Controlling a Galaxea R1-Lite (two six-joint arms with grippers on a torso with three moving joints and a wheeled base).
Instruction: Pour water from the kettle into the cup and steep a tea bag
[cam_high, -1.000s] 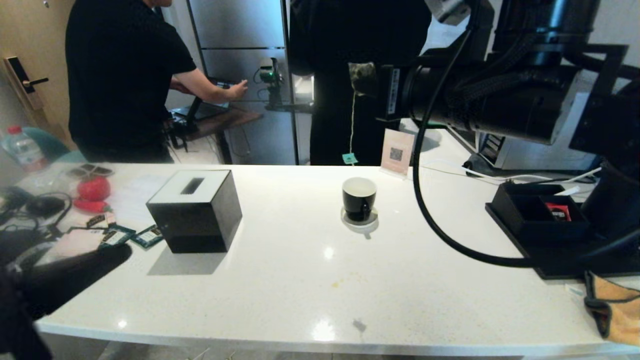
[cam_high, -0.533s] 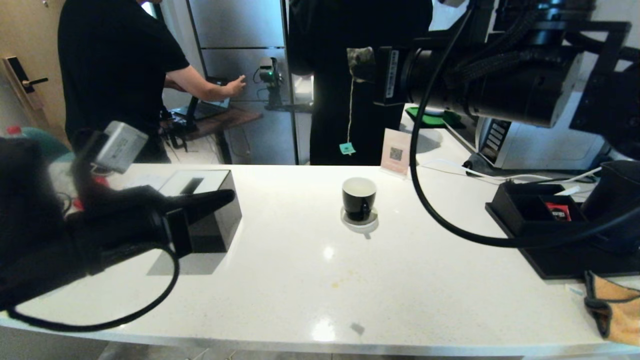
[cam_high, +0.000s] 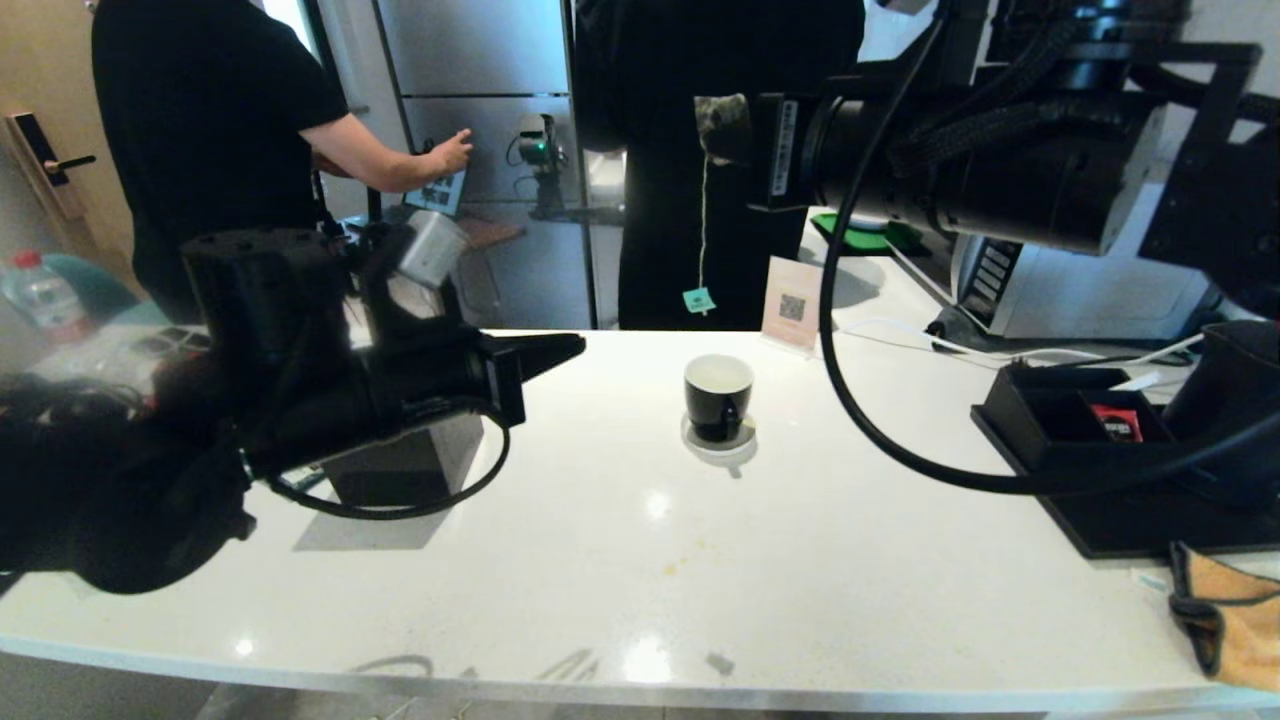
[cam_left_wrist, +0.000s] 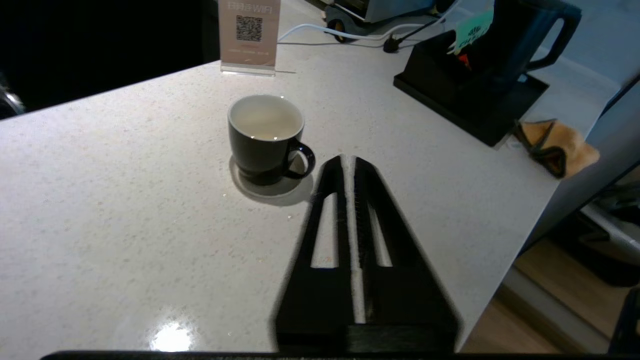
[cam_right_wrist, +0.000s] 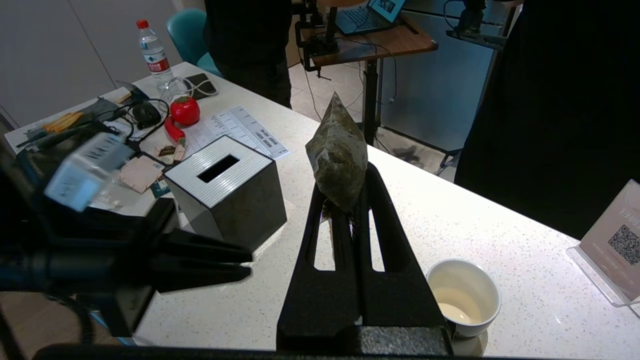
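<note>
The cup (cam_high: 717, 393), black outside and white inside, stands on its white saucer (cam_high: 720, 445) mid-counter, with a little pale liquid at the bottom (cam_right_wrist: 462, 300). My right gripper (cam_high: 738, 140) hangs high above and behind the cup, shut on a tea bag (cam_right_wrist: 337, 150). The bag's string drops to a green tag (cam_high: 698, 298). My left gripper (cam_left_wrist: 348, 159) hovers over the counter to the left of the cup. Its fingers stand a narrow slit apart with nothing between them, and they point at the cup's handle (cam_left_wrist: 302, 160). The black kettle (cam_left_wrist: 510, 40) stands on a black tray (cam_left_wrist: 480, 120) at the right.
A black tissue box (cam_high: 410, 465) sits behind my left arm. A QR sign (cam_high: 793, 303) stands behind the cup and an orange cloth (cam_high: 1235, 620) lies at the right front edge. Cables, a bottle and papers clutter the far left. Two people stand behind the counter.
My left arm has swung up from the lower left and reached out toward the cup, its fingers parting slightly. The right gripper has kept the tea bag aloft, almost still.
</note>
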